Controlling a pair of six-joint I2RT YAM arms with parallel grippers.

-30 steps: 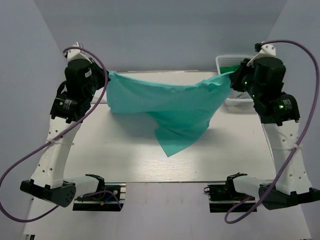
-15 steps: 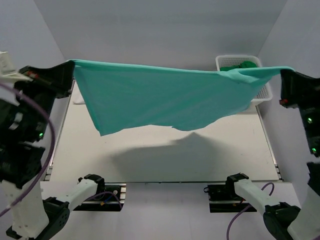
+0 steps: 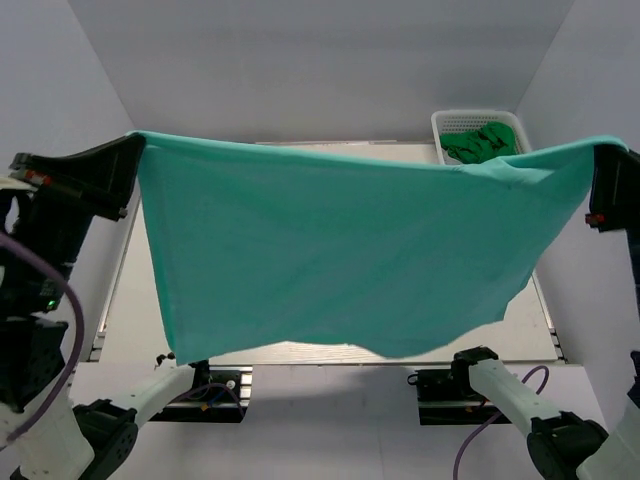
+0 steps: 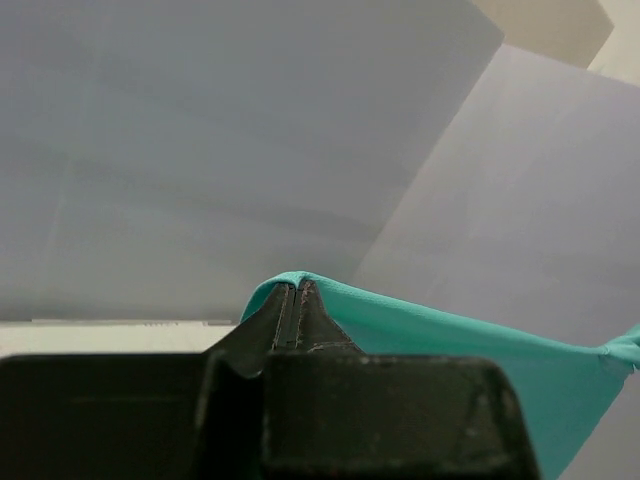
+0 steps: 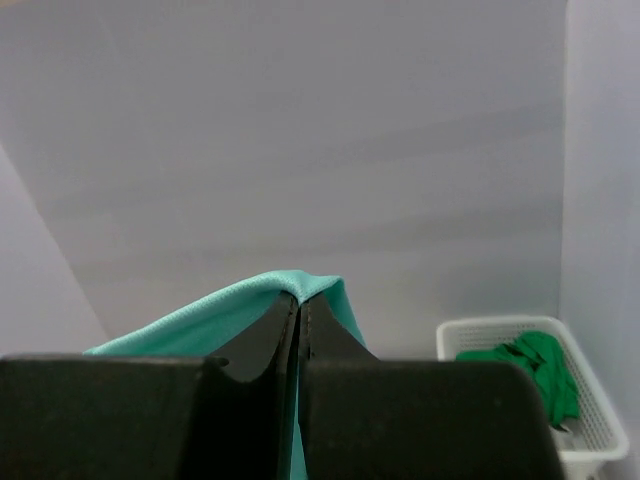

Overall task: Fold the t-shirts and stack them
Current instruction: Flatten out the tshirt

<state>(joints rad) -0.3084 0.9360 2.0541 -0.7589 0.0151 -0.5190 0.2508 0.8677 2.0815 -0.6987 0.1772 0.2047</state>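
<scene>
Left claw [image 4: 297, 292], right claw [image 5: 298, 302] clamped on teal t-shirt [image 3: 330, 250] top corners; lower edge hanging free, uneven.

This looks like a robotics lab test cell rather than a lived-in room. Plain grey-blue panels [image 3: 300, 60] box in a pale table [image 3: 300, 352]. A left arm [image 3: 150, 385] and a right arm [image 3: 510, 385] are bolted along the bottom of the frame. Purple cables [image 3: 78, 340] loop from them, and a white plastic basket [image 3: 478, 122] sits upper right.
</scene>
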